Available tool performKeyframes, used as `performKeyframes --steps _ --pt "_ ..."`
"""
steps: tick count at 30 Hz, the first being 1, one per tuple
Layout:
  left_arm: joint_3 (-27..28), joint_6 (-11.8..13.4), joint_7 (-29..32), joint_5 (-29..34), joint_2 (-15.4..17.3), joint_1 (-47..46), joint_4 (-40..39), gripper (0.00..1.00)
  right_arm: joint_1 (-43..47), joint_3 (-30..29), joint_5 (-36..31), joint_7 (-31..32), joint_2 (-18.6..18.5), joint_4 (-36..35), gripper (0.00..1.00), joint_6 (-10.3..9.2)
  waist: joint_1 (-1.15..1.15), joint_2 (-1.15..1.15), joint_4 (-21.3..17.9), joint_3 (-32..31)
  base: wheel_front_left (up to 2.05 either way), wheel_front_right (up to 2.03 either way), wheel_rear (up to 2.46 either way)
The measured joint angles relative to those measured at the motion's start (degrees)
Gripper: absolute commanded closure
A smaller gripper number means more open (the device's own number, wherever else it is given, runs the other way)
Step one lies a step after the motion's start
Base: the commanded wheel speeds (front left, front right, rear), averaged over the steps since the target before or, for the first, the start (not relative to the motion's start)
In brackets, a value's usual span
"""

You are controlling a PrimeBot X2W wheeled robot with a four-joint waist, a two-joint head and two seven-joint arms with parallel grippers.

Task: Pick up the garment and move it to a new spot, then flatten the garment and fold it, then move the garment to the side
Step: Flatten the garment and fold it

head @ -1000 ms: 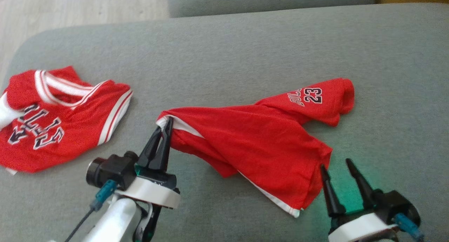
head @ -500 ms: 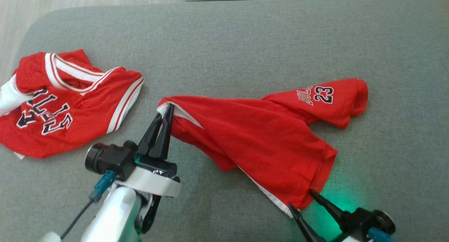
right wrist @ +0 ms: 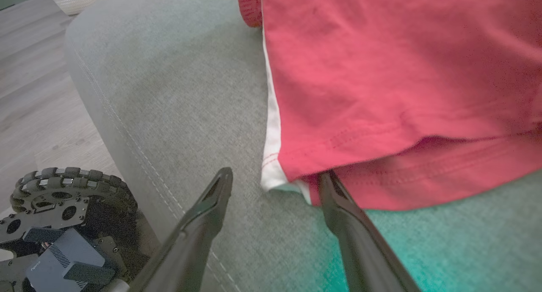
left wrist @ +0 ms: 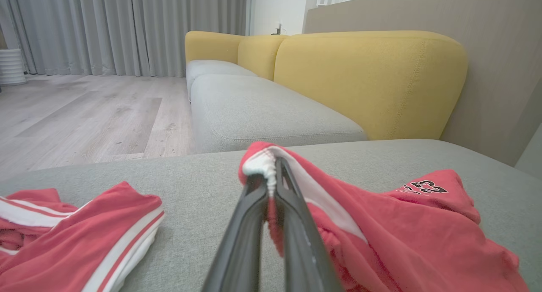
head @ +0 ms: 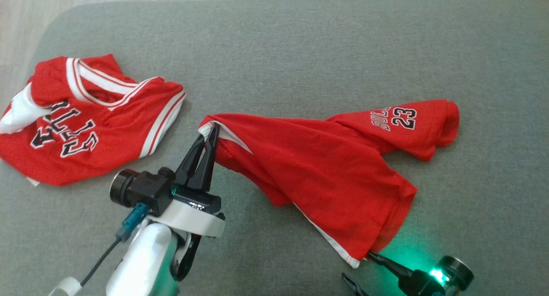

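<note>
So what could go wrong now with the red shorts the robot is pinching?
The left gripper pinches only a small white-edged corner of the red shorts, so a hard pull might slip it free. The right gripper stands open around the hem corner, where two layers overlap. If it closes there, it may catch just one layer.

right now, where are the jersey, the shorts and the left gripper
jersey (head: 124, 133), head view, red front beside the lettering
shorts (head: 326, 171), head view, middle of the red cloth
left gripper (head: 213, 129), head view, fingertips pinching the shorts' white-edged corner
</note>
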Motion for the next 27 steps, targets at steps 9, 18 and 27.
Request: performKeyframes --steps 9,18,27 --pt "1.31 -0.94 0.0 1.2 -0.98 -0.05 0.53 1.0 -2.67 -1.3 1.01 -0.57 1.01 4.3 1.0 0.0 0.0 0.0 1.42 0.18 0.0 0.0 0.0" --pt "2.09 -1.47 0.0 1.92 -1.05 -0.01 0.33 1.0 -1.81 -6.84 0.65 -0.14 2.34 0.44 1.0 0.01 0.0 0.0 0.62 -1.83 0.0 0.0 0.0" --pt "0.24 -2.03 -0.01 2.92 2.34 -4.05 -1.3 1.0 -1.56 -23.17 -1.49 -0.14 1.3 -14.36 1.0 0.01 -0.01 0.0 -2.95 -4.18 0.0 0.0 0.0"
